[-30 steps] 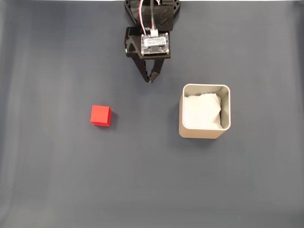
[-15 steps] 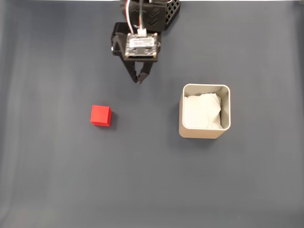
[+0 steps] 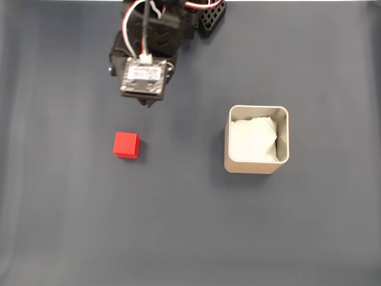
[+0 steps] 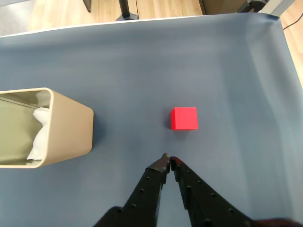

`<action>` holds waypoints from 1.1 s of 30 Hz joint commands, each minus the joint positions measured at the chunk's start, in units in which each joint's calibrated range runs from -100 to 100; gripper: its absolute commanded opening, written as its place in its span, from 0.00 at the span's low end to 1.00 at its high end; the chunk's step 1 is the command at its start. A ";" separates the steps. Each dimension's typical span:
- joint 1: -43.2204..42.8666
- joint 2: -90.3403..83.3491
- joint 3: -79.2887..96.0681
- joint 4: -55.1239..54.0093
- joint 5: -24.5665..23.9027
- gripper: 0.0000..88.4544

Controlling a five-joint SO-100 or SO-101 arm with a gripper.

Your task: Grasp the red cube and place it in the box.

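- Red cube sits flat on the dark blue-grey desk cover, well apart from the box, to the box's left in the fixed view. Nothing touches it.
- Wrist view: cube lies to the right of the box, bare cover between them.
- Box: beige, rounded corners, upright, open top, with crumpled white paper inside.
- Gripper: fingers closed, tips touching or nearly so, holding nothing. The tips are near the cube, just short of it and slightly toward the box side in the wrist view, apart from the cube.
- Fixed view: the arm head with its small circuit board sits above-left of the box, up-screen of the cube and slightly toward the box. Fingers are hidden under the board there.
- Red, white and black wires run from the board back to the arm body at the top edge.
- Wrist view: wood floor shows past the desk's far edge.
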 commanded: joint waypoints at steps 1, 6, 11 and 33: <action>3.64 2.80 -4.41 0.22 1.86 0.04; 7.13 6.71 -6.60 -0.76 3.47 0.11; 9.27 9.84 -8.42 -2.97 5.52 0.18; 9.98 21.50 -11.98 -12.63 8.69 0.42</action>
